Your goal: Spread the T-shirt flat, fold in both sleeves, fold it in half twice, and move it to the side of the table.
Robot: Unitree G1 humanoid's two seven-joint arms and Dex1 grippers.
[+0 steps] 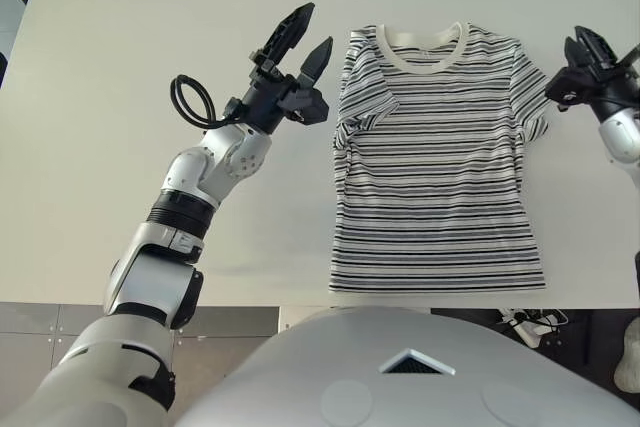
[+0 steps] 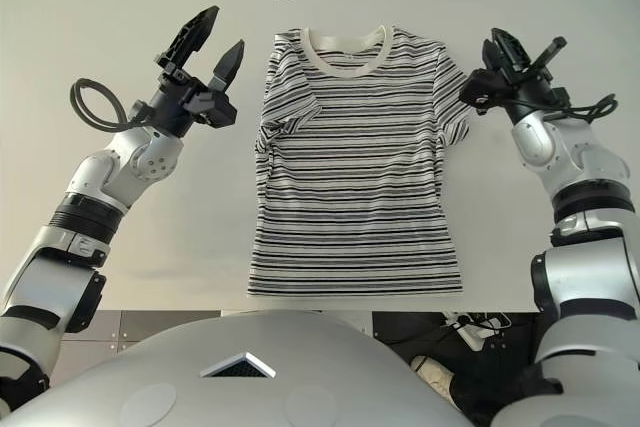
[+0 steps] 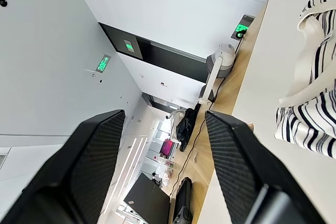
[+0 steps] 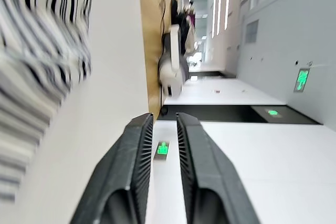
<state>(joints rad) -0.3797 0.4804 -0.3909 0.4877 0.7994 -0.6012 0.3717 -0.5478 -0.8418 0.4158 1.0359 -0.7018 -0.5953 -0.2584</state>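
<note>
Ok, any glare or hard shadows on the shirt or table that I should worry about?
Left eye view: T-shirt and table evenly lit, no glare or hard shadows. Left wrist view: bright ceiling strips show between the fingers of the left gripper, off the T-shirt. Right wrist view: similar strips shine beyond the right gripper.
</note>
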